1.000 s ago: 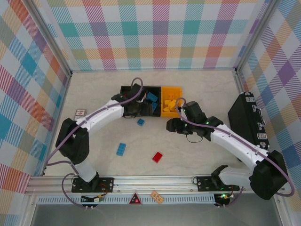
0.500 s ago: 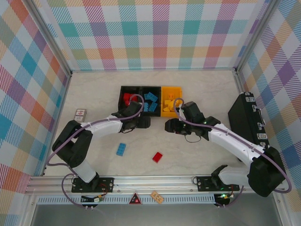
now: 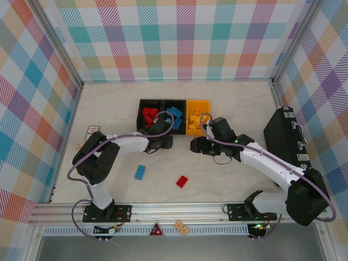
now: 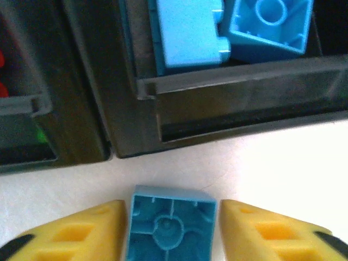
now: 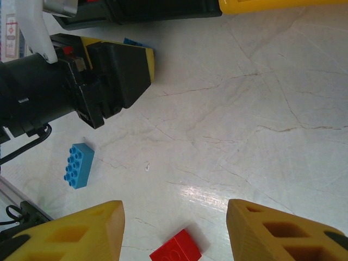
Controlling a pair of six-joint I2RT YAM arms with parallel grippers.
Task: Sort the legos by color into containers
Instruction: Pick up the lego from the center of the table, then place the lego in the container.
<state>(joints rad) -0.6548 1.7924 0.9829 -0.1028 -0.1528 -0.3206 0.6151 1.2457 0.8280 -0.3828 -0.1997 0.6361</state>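
A small blue lego (image 4: 171, 225) lies hollow side up on the table just in front of the middle black container (image 4: 234, 103), which holds blue legos (image 4: 187, 32). My left gripper (image 3: 163, 142) is open and brackets this lego closely, with a thin gap at each finger. My right gripper (image 3: 194, 145) hangs open over bare table. A red lego (image 5: 175, 251) lies below and between its fingers. A long blue lego (image 3: 140, 172) lies further left. The row of containers (image 3: 140, 113) holds red, blue and yellow legos, with the yellow container (image 3: 198, 102) on the right.
A large black latched case (image 3: 285, 136) lies along the right wall. A small printed card (image 3: 93, 130) sits at the left edge. Open table spreads between the loose legos and the arm bases. The two grippers are about a hand's width apart.
My left gripper came out of the containers, dropped to the table in front of them and now straddles the small blue lego. The right gripper barely shifted.
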